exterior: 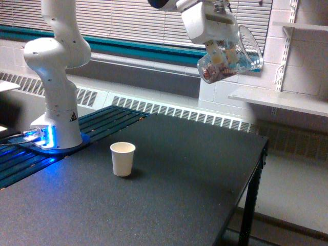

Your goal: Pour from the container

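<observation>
High at the top of the exterior view, my gripper (224,51) is shut on the container (233,57), a clear plastic cup with a flared rim. The cup is tilted, its rim pointing up and toward the exterior view's right, and reddish-brown and tan pieces lie in its lower end. A small off-white paper cup (123,158) stands upright and open on the dark table (195,169), well below the container and toward the exterior view's left. The fingers are partly hidden behind the clear cup.
The arm's white base (56,102) stands at the exterior view's left with a blue light at its foot. The table's edge (256,169) drops off on the exterior view's right. A white wall shelf (287,100) juts out at the right, just below the gripper's height.
</observation>
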Controlling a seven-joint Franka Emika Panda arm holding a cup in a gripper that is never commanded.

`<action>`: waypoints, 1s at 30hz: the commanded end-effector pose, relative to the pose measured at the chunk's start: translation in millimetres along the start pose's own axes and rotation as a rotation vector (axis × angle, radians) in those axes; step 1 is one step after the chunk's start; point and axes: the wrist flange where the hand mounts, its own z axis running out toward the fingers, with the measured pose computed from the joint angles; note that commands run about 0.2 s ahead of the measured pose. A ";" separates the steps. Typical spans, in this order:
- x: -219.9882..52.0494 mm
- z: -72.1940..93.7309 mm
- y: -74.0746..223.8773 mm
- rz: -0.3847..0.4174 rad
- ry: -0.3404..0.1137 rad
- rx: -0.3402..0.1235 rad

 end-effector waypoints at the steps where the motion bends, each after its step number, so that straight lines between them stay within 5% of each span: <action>1: -15.0 -16.7 17.3 -0.004 -0.022 -0.013; 8: -33.9 -26.4 39.6 -0.015 -0.014 -0.020; 23: -91.6 30.1 91.6 -0.057 -0.079 -0.119; 30: -126.6 60.4 131.6 -0.104 -0.133 -0.218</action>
